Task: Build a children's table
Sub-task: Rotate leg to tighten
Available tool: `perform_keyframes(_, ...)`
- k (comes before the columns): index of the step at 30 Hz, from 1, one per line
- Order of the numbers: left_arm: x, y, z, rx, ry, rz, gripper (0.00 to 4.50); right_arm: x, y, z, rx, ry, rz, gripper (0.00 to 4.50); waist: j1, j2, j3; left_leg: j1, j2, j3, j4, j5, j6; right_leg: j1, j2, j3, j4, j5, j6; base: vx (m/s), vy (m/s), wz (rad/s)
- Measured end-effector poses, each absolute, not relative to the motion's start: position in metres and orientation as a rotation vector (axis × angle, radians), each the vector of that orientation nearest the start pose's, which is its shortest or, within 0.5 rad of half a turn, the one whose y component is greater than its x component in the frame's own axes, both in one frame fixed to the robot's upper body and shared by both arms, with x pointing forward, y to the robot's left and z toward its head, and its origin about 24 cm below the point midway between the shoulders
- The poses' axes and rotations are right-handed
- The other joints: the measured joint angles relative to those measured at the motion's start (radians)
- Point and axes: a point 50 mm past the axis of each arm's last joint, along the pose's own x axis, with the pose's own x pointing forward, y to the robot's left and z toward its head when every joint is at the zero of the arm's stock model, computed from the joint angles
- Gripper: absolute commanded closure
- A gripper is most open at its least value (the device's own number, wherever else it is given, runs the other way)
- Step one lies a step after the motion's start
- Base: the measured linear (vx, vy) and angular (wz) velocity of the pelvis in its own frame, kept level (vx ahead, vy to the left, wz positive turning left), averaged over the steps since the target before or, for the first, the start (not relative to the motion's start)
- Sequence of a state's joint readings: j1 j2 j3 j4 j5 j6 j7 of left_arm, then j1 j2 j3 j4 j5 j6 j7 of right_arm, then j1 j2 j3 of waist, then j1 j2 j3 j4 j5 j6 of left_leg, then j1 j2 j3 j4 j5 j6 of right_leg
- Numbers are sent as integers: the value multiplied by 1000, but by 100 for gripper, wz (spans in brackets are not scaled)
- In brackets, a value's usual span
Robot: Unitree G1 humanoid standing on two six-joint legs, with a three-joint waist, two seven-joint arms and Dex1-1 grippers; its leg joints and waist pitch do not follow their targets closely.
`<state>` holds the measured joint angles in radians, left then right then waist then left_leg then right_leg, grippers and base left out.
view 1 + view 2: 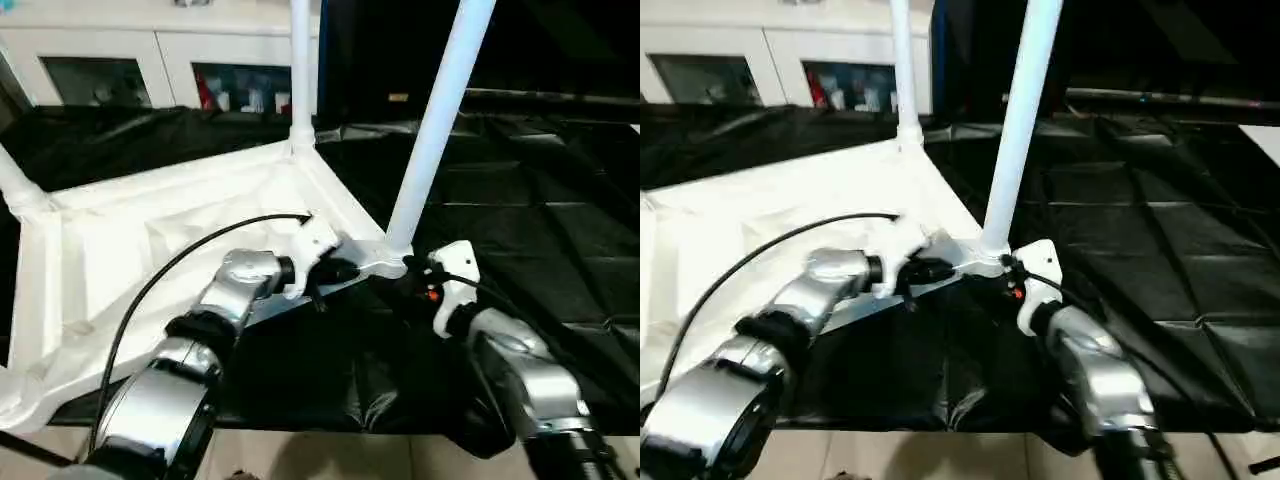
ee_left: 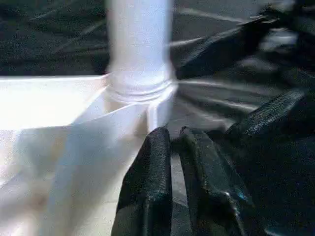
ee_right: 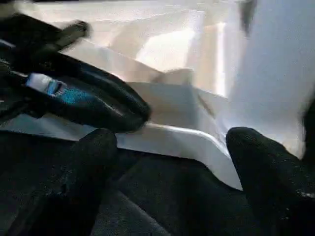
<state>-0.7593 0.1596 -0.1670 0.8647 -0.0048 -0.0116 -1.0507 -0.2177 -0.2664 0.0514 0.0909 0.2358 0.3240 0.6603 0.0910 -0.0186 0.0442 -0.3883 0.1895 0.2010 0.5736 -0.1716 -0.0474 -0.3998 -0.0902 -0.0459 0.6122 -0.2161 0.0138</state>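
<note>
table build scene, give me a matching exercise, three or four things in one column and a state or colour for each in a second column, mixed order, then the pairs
1. left gripper
2. right gripper
3. near corner leg
4. work table cover

a. black, creased
b. fingers wide apart
c. standing up in its corner socket
d. fingers nearly together

Pairs: 1-d, 2-b, 3-c, 4-a

An indoor lab or workroom: beyond the left gripper [image 1: 335, 272], white cabinets [image 1: 150, 60] with glass doors line the far wall, a black-draped work table [image 1: 560, 200] spreads past both grippers, and pale floor tiles [image 1: 330, 455] lie beneath them.
</note>
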Motion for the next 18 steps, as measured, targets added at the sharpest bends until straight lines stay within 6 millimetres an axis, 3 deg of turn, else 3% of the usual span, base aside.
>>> perform_keyframes(6,336,116,71,280,352,-1239,323,281,-140,55,34,228,785,55,-6,-4,2,1,1,1,3,-1,1,0,0,1,2,0,0,0,0,0)
perform_keyframes(9,317,149,80,347,452,-1244,301,286,-124,58,57,213,811,55,-18,-14,6,4,4,1,1,-3,-6,-1,2,1,5,-1,-1,0,0,0)
perform_keyframes(11,302,166,87,363,513,-1239,285,292,-115,58,76,211,805,55,-16,-20,9,4,4,1,1,-2,-8,-1,3,0,6,-1,-2,0,0,0)
perform_keyframes(14,288,169,94,355,545,-1245,257,299,-101,57,98,202,799,55,2,-27,11,3,4,2,2,-1,-9,0,2,1,7,-1,-3,0,0,0)
perform_keyframes(18,275,169,104,375,560,-1236,213,309,-85,67,115,154,798,55,5,-40,13,3,3,2,3,-1,-9,0,1,1,9,-1,-3,0,0,0)
